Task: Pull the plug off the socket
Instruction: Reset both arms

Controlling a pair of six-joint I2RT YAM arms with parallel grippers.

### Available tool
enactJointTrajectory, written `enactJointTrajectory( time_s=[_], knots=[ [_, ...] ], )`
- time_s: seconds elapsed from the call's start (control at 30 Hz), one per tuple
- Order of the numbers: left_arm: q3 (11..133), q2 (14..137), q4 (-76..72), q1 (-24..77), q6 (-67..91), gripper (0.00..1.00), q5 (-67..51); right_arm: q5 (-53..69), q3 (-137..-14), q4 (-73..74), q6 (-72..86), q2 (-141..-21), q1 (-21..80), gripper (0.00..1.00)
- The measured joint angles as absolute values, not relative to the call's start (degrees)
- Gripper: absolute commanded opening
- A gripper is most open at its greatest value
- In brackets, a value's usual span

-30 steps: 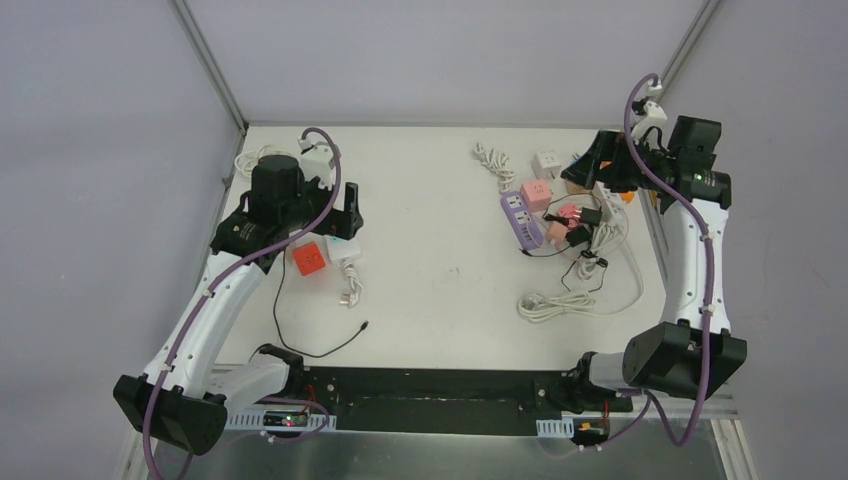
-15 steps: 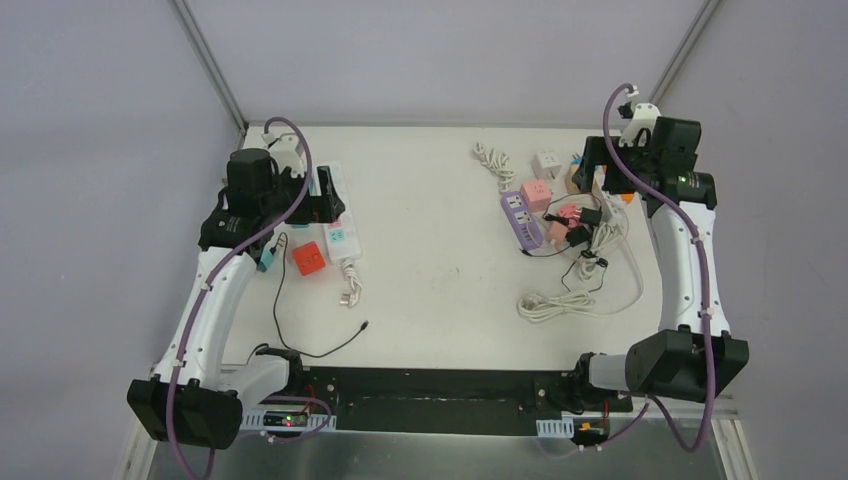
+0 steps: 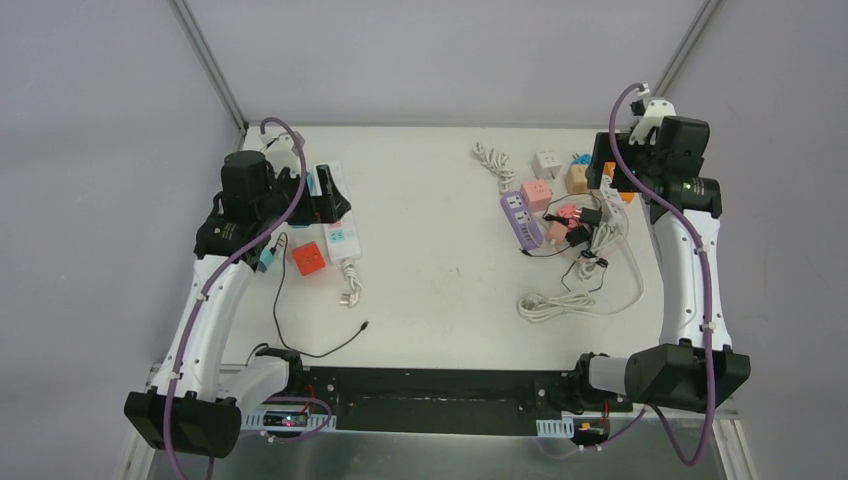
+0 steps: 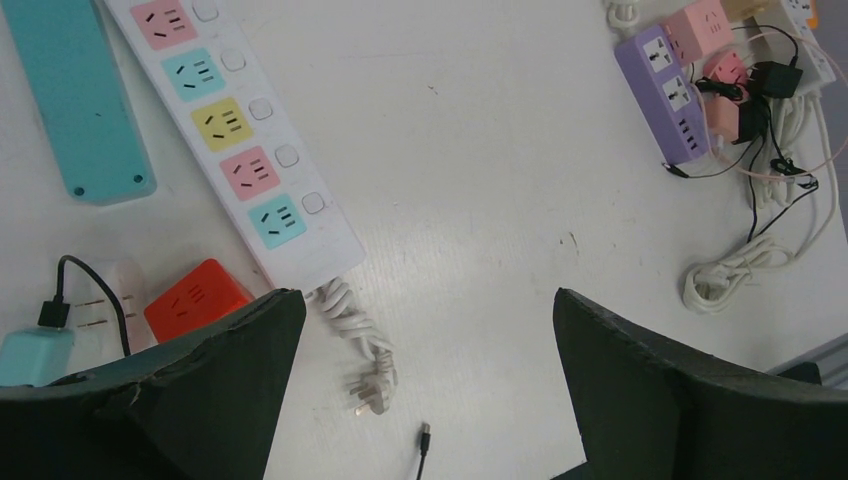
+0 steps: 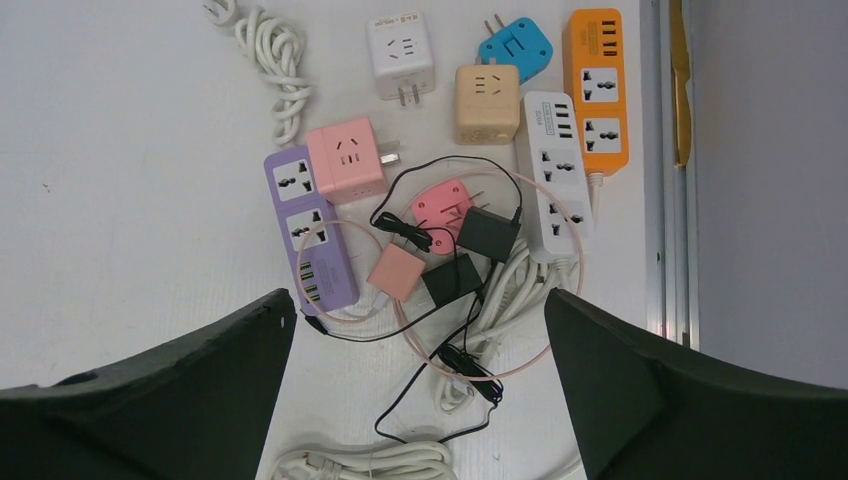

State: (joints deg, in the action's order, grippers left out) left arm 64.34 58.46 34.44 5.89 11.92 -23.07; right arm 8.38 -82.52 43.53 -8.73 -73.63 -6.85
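Right wrist: right tool (image 5: 418, 300) and left tool (image 4: 428, 295) gape wide, empty.
Tangled cables (image 5: 497, 290) could drag the strip (image 5: 555, 190) when you pull.

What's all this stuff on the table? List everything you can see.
Power strips: five; rainbow-socket strip and teal strip far left; purple strip, white strip, orange strip far right.
Cube adapters: four; red-orange cube by the rainbow-socket strip; pink cube, white cube, tan cube far right.
Blue adapter: one, beside the tan cube.
Small chargers: five; teal charger far left; pink chargers, two, and black chargers, two, tangled between purple and white strips.
Cord bundles: two, white; far cord bundle, near cord bundle, right side.
Table: one, white.
Robot arms: two, white and black; left arm, right arm; both jaws open, empty.
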Motion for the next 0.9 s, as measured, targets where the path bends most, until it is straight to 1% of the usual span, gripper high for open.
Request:
enactJointTrajectory(
  time_s=[0.9],
  knots=[
    [64.34, 59.53, 34.33, 5.89, 13.54, 0.99, -29.12, 19.05, -82.52, 43.57, -6.96, -73.21, -6.98, 1.0]
  ],
)
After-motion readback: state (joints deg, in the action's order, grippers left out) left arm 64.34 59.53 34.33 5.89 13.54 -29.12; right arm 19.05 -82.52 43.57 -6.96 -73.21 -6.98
